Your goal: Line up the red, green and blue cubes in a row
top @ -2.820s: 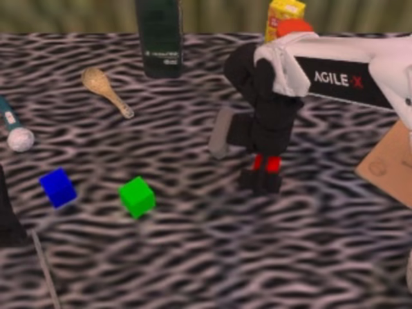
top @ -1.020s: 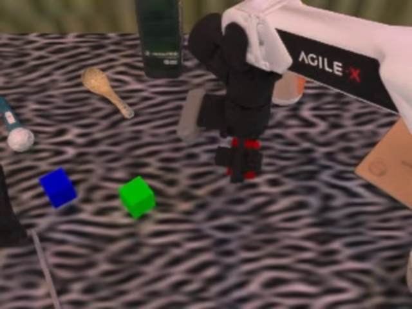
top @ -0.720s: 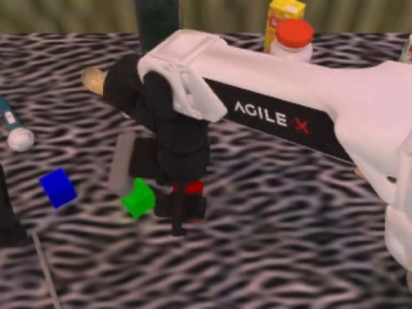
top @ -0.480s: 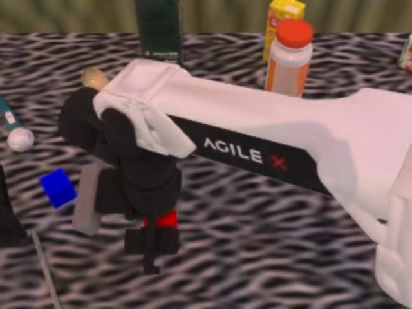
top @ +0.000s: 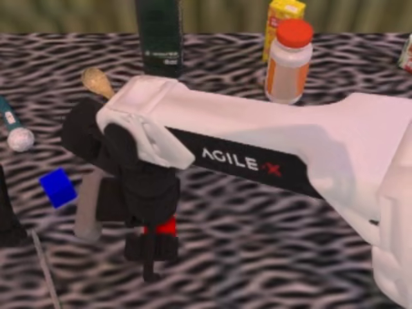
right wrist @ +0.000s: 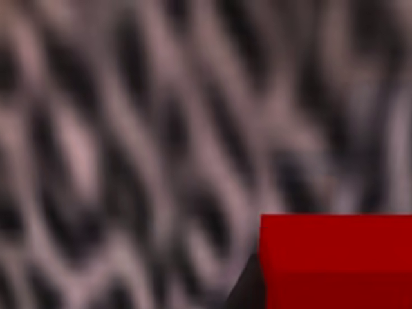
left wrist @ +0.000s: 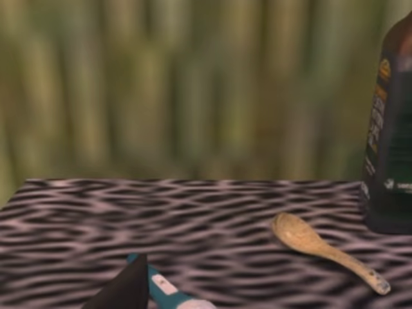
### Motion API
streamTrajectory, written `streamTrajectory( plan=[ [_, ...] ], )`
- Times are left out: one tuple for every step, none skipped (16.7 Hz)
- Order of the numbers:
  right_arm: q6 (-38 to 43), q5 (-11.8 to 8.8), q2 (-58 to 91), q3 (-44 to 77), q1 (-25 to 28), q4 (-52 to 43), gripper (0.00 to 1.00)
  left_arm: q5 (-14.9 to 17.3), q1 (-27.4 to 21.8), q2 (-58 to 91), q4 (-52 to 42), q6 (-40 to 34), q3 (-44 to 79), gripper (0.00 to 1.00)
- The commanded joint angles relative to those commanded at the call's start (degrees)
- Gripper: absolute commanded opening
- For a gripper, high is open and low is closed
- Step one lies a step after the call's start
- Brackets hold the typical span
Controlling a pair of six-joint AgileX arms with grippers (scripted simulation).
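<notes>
My right arm reaches across the table from the right. Its gripper (top: 152, 248) is shut on the red cube (top: 166, 225), low over the patterned cloth left of centre. Close up in the right wrist view, the red cube (right wrist: 335, 257) fills the corner above the cloth. The blue cube (top: 58, 187) lies on the cloth to the left of that gripper, apart from it. The green cube is hidden under my right arm's wrist. My left arm (top: 6, 219) is parked at the table's left edge.
A dark green bottle (top: 159, 38) stands at the back, with a wooden spoon (top: 95, 80) beside it. An orange-capped bottle (top: 290, 58) and a yellow box (top: 283, 11) stand at the back right. A teal-handled tool (top: 16, 132) lies at the left.
My right arm has swung from the table's middle right to the left with the red cube in its gripper, covering the green cube. In the last half second it moved slightly nearer the front.
</notes>
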Motion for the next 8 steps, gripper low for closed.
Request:
streamTrajectory(
  plan=[
    [0.02, 0.03, 0.39, -1.75, 0.03, 2.57, 0.00, 0.00, 0.00, 0.00, 0.00, 0.00, 0.00, 1.00],
    [-0.01, 0.03, 0.83, -3.62, 0.11, 5.13, 0.00, 0.00, 0.00, 0.00, 0.00, 0.00, 0.00, 1.00],
    [-0.03, 0.03, 1.26, -5.39, 0.19, 7.16, 0.00, 0.00, 0.00, 0.00, 0.00, 0.00, 0.00, 1.00],
    [-0.06, 0.02, 1.65, -6.74, 0.26, 8.58, 0.00, 0.00, 0.00, 0.00, 0.00, 0.00, 0.00, 1.00],
    [-0.08, 0.02, 1.95, -7.49, 0.33, 9.39, 0.00, 0.00, 0.00, 0.00, 0.00, 0.00, 0.00, 1.00],
    [-0.09, 0.02, 2.05, -7.67, 0.36, 9.59, 0.00, 0.00, 0.00, 0.00, 0.00, 0.00, 0.00, 1.00],
    [-0.09, 0.02, 2.05, -7.67, 0.36, 9.59, 0.00, 0.00, 0.00, 0.00, 0.00, 0.00, 0.00, 1.00],
    [-0.09, 0.02, 2.05, -7.67, 0.36, 9.59, 0.00, 0.00, 0.00, 0.00, 0.00, 0.00, 0.00, 1.00]
  ],
)
